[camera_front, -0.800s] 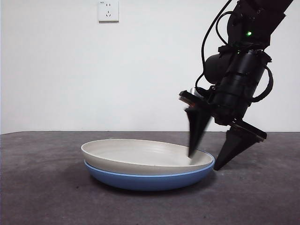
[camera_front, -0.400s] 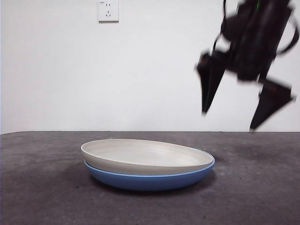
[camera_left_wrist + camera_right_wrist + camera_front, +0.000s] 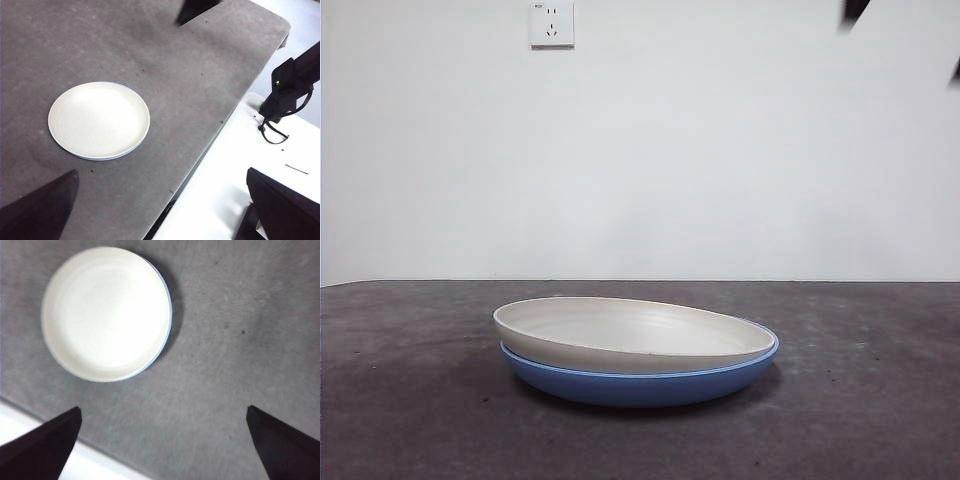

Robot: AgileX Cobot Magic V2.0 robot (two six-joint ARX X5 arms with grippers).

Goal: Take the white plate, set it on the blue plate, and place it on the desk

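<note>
The white plate (image 3: 620,330) lies nested in the blue plate (image 3: 640,385) on the desk (image 3: 420,420). The blue rim and outer side show beneath it. My right gripper (image 3: 163,410) is open and empty, high above the desk beside the white plate (image 3: 106,312) and the thin blue rim (image 3: 169,315). In the front view only its black tips (image 3: 850,10) show at the top right corner. My left gripper (image 3: 162,172) is open and empty, high and away from the white plate (image 3: 99,120).
A wall socket (image 3: 551,23) is on the white wall behind. The desk's edge (image 3: 220,130) runs beside a white floor area. The other arm's black tip (image 3: 192,10) and links (image 3: 290,85) show in the left wrist view.
My right gripper has risen from the plates' right rim up to the top right corner, open and empty. The stacked plates have not moved.
</note>
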